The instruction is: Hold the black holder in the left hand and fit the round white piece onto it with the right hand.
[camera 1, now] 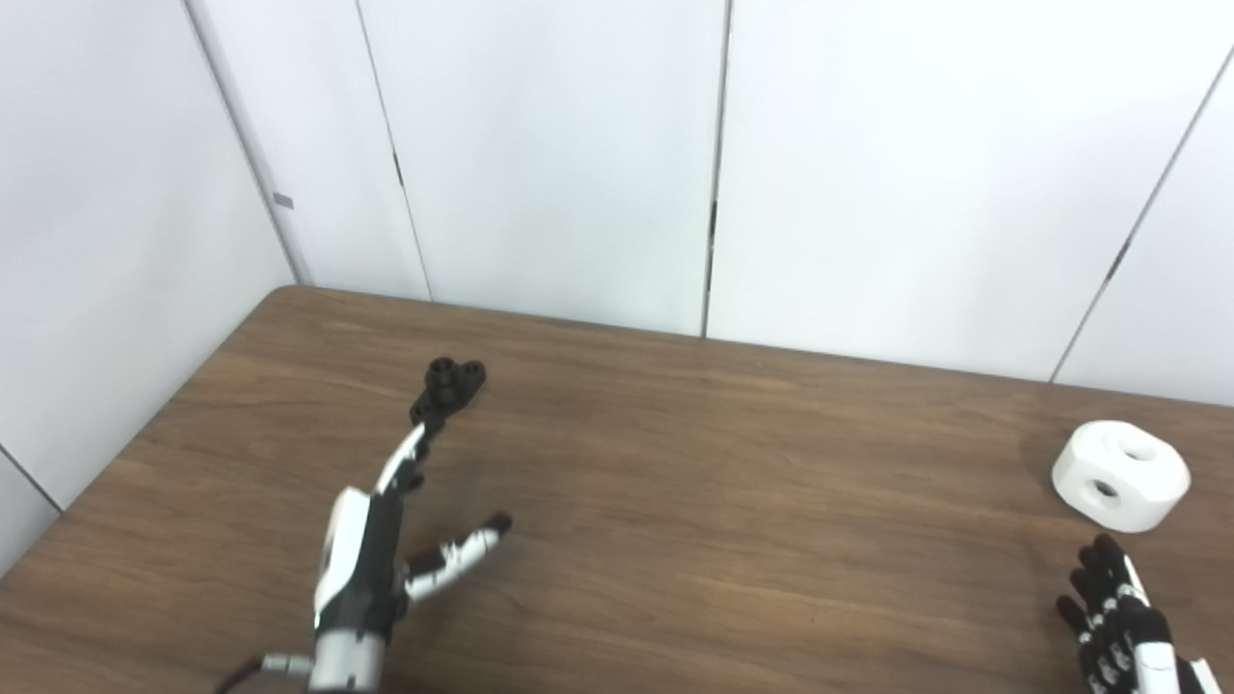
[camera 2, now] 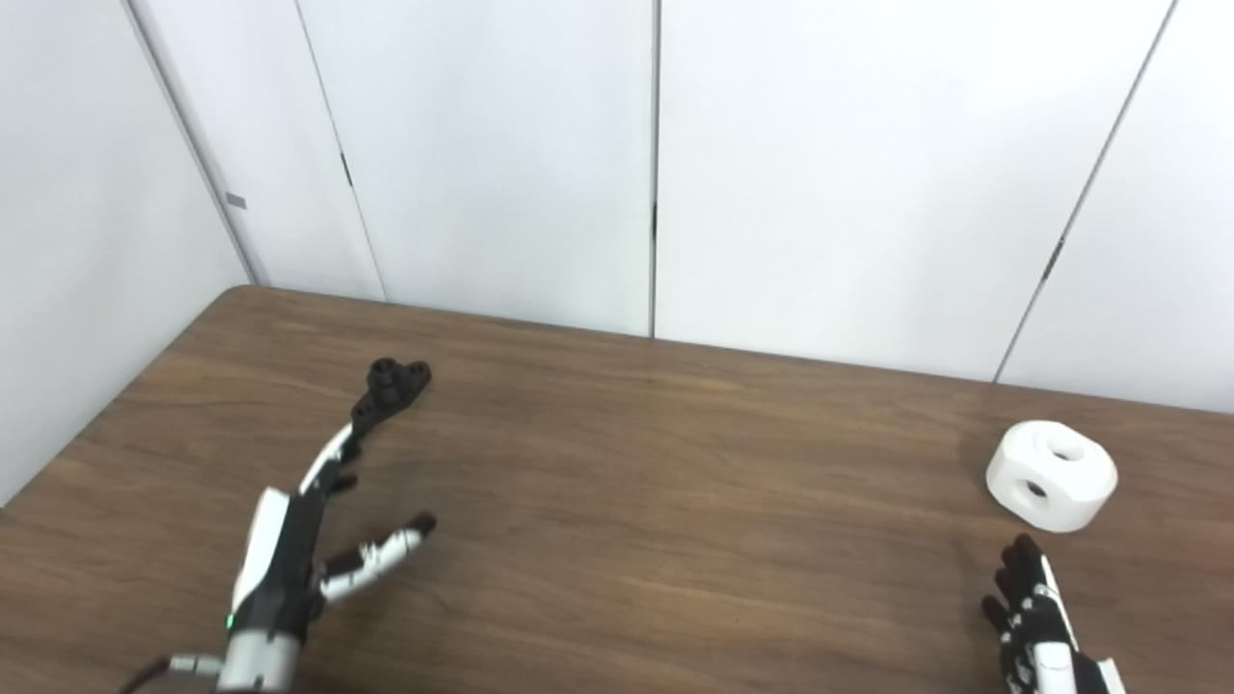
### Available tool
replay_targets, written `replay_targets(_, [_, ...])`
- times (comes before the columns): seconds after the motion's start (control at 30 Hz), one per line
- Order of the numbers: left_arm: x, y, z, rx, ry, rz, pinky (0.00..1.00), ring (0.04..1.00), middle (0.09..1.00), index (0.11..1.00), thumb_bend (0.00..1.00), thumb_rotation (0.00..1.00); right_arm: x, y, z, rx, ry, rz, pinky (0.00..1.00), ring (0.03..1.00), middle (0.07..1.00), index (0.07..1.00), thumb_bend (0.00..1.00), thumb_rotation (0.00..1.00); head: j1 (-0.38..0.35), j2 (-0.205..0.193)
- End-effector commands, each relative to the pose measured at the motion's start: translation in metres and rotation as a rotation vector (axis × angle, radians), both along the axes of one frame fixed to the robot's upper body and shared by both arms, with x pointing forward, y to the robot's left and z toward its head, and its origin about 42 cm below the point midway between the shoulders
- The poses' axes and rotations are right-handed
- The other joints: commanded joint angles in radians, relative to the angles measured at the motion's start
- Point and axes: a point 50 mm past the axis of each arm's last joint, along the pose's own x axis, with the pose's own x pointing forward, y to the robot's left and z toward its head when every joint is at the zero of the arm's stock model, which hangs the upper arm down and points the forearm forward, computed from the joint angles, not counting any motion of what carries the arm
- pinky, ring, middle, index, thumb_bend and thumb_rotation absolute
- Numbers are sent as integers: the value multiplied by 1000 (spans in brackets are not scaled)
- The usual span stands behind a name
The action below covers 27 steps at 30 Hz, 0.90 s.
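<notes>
The black holder (camera 1: 449, 384) lies on the brown table (camera 1: 675, 482) at the back left. My left hand (camera 1: 381, 540) is open, fingers stretched toward the holder, fingertips just short of it, thumb spread to the right. The round white piece (camera 1: 1120, 474) with holes in its top and side sits at the right. My right hand (camera 1: 1118, 617) is open at the bottom right, just in front of the white piece and apart from it. Both also show in the right eye view: holder (camera 2: 393, 382), white piece (camera 2: 1052, 474).
White wall panels (camera 1: 578, 145) stand close behind the table's far edge. The table's left edge (camera 1: 145, 424) runs diagonally near the left hand.
</notes>
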Motion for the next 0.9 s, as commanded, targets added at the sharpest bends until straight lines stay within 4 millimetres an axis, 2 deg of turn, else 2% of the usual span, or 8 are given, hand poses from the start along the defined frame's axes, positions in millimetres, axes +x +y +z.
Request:
replay_targets(0.0, [11, 11, 22, 88, -43, 27, 947, 976, 952, 915, 765, 267, 0, -2, 6, -16, -33, 2, 1000, 1000, 999, 1000, 546, 1000, 0, 2])
replay_targets(0.07, [21, 18, 26, 118, -32, 36, 968, 986, 947, 908, 775, 267, 0, -2, 6, -15, -31, 3, 1000, 1000, 1000, 1000, 560, 1000, -1, 3])
replay_targets(0.3, [50, 41, 29, 185, 13, 84, 895, 973, 950, 896, 786, 286, -1, -1, 5, -20, -23, 1, 1000, 1000, 1000, 1000, 559, 1000, -5, 3])
replay_targets(0.47, [66, 56, 25, 230, 39, 122, 869, 961, 939, 886, 815, 336, -2, 0, 3, -11, -23, 7, 1000, 1000, 1000, 1000, 561, 1000, -7, 4])
replay_targets(0.63, [82, 70, 19, 291, 35, 169, 886, 961, 922, 859, 849, 354, -2, 0, 3, -9, -18, 12, 1000, 1000, 1000, 1000, 542, 1000, -8, 5])
replay_targets(0.87, [103, 81, 11, 334, 61, 210, 942, 962, 921, 849, 834, 377, -4, 1, 3, -22, -14, 9, 1000, 1000, 1000, 1000, 554, 1000, -12, 10])
